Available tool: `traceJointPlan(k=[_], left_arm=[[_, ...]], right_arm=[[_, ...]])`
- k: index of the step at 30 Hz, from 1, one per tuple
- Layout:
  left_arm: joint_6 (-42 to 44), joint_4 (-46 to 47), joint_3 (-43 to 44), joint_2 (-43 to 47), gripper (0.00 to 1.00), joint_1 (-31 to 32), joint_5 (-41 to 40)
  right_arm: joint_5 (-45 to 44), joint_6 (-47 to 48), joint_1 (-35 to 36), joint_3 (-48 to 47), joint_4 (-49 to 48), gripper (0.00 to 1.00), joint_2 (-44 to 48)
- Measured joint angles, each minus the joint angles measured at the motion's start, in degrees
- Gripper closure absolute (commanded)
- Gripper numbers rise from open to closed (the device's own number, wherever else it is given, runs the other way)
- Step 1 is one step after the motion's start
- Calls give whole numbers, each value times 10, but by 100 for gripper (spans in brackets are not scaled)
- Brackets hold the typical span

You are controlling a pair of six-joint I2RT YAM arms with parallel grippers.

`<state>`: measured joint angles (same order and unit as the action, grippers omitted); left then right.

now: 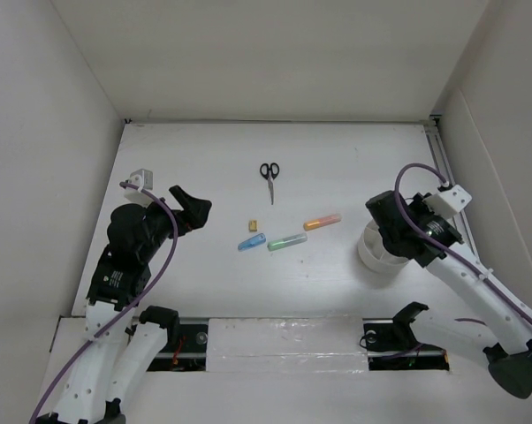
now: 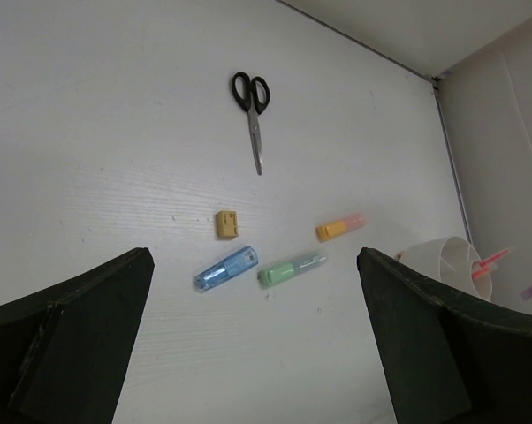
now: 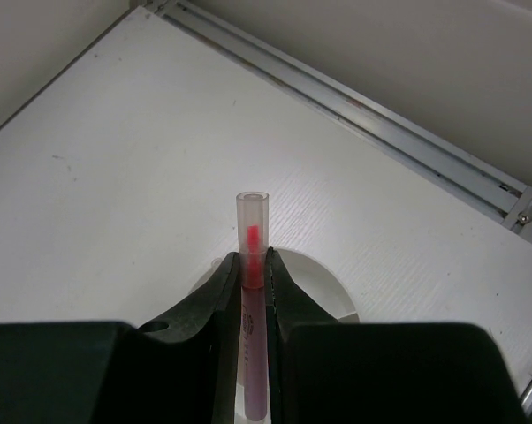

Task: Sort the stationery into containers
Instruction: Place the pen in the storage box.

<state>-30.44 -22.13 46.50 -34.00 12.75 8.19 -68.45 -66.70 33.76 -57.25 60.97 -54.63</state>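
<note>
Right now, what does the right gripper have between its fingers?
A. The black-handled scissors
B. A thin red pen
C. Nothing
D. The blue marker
B: the right wrist view shows the right gripper shut on a thin red pen, while the scissors and the blue marker lie on the table.
</note>
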Motion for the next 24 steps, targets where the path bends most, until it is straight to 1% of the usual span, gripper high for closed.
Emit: traceJointPlan(k=[9, 16, 24], left_arm=[[0, 0, 0, 0, 0, 0, 7], [0, 0, 0, -3, 0, 0, 14], [4, 1, 0, -8, 0, 0, 20]], right_arm=[[-64, -52, -1, -1, 21, 100, -32], [-96, -86, 0, -3, 36, 100, -69], [-117, -238, 12, -12, 124, 100, -155]])
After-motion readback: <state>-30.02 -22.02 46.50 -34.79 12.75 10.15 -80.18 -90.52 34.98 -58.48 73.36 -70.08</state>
